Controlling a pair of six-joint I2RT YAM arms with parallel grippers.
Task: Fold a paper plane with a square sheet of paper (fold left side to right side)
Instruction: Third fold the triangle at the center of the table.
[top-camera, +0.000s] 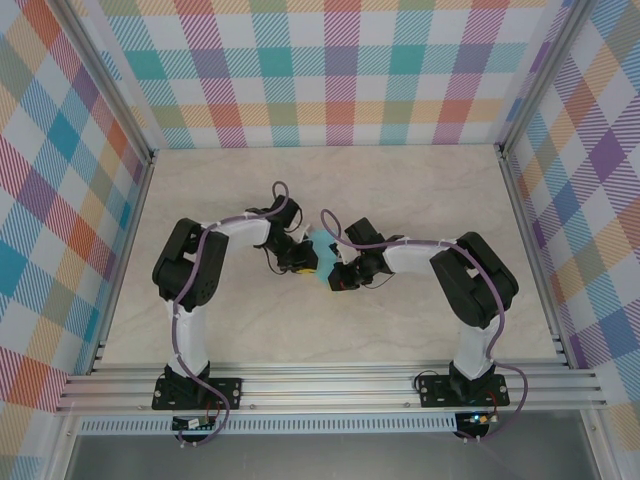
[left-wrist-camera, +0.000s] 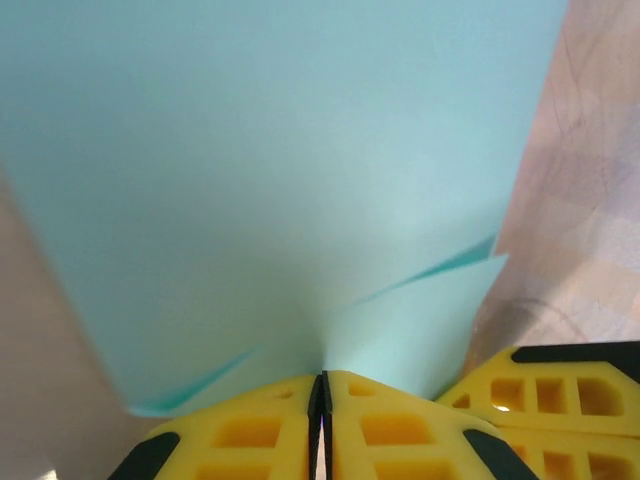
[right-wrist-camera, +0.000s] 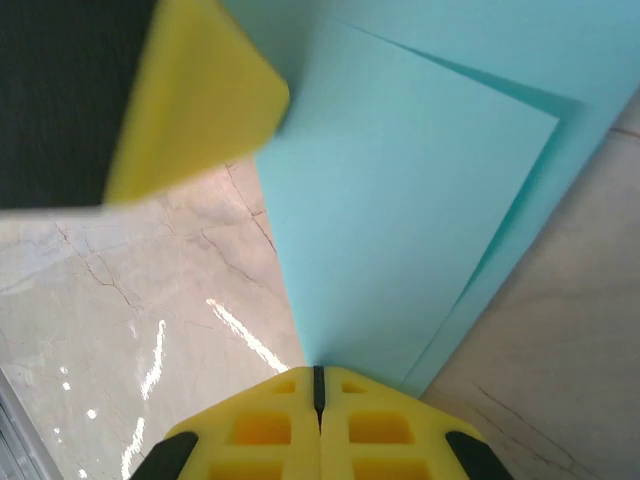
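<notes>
The turquoise paper (top-camera: 322, 252) is folded into overlapping layers and held down on the table between both arms at the middle of the top view. My left gripper (top-camera: 303, 266) is shut on its left side. In the left wrist view the paper (left-wrist-camera: 280, 180) rises from the closed jaws of the left gripper (left-wrist-camera: 320, 385), and a folded flap edge shows on the right. My right gripper (top-camera: 336, 275) is shut on the other side. In the right wrist view the layered paper (right-wrist-camera: 400, 220) runs up from the right gripper (right-wrist-camera: 318, 375).
The pale marbled table (top-camera: 400, 200) lies under the arms, with plaid walls on three sides and metal rails (top-camera: 330, 385) at the near edge. The right gripper's yellow fingers (left-wrist-camera: 560, 400) sit close beside the left jaws. A left finger (right-wrist-camera: 200, 100) looms at top left.
</notes>
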